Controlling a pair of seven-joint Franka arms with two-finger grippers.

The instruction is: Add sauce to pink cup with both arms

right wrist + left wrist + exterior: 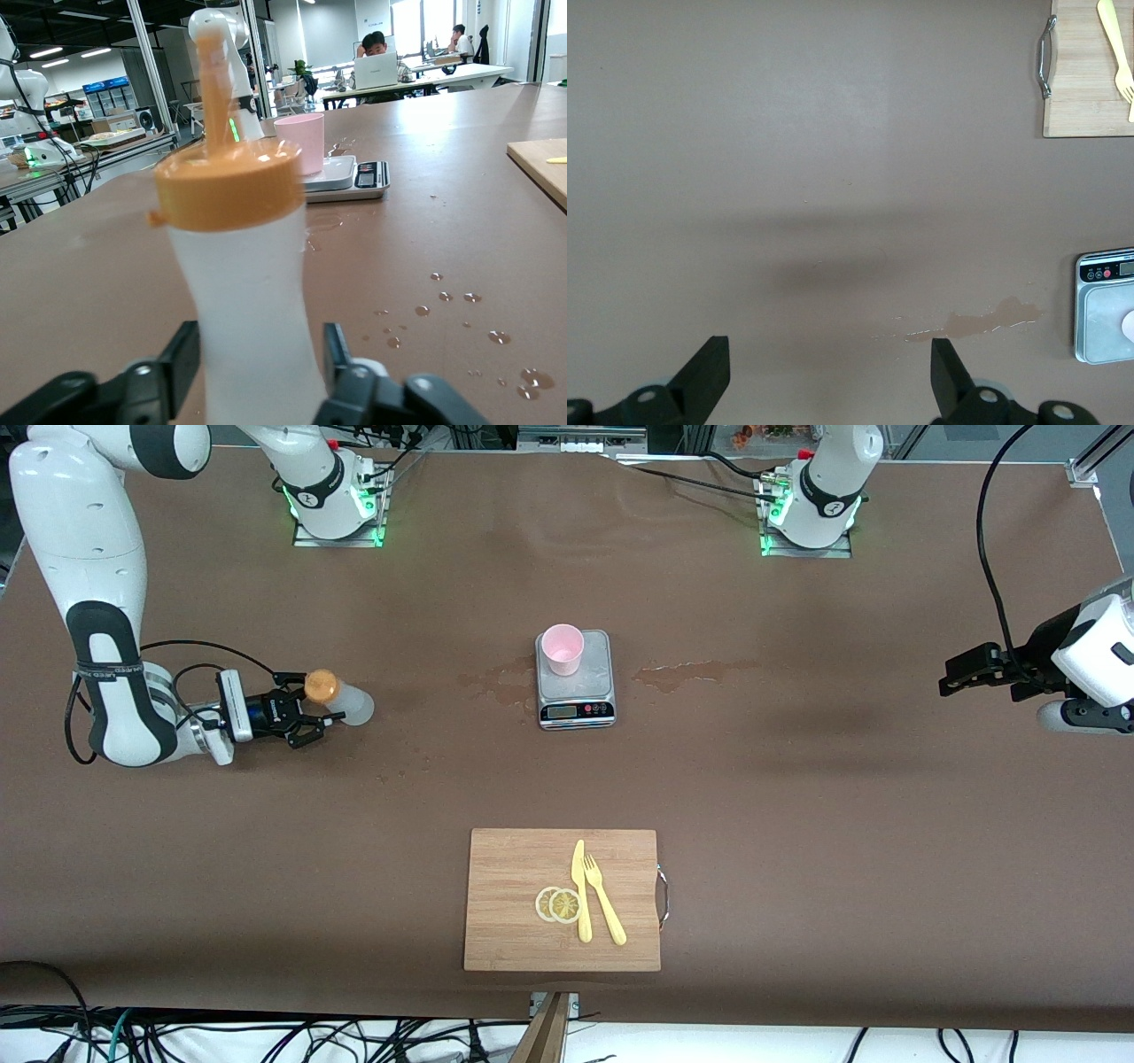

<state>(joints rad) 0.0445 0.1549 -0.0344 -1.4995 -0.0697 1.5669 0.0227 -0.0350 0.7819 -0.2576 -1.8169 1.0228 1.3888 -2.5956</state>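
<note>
The sauce bottle [341, 701], whitish with an orange cap, stands upright on the table toward the right arm's end. My right gripper [312, 710] is low at the table, open, with one finger on each side of the bottle's lower body [252, 292]; a narrow gap shows at one finger [337, 354]. The pink cup [563, 648] stands on the grey scale [576, 691] at mid-table, and also shows in the right wrist view [301, 142]. My left gripper [952, 677] waits open and empty above bare table at the left arm's end; its fingers [709, 367] are wide apart.
A wooden cutting board [532, 921] with a yellow knife, a yellow fork and lemon slices lies nearer the front camera than the scale. Wet patches [687, 676] lie beside the scale, and water drops [461, 305] lie near the bottle.
</note>
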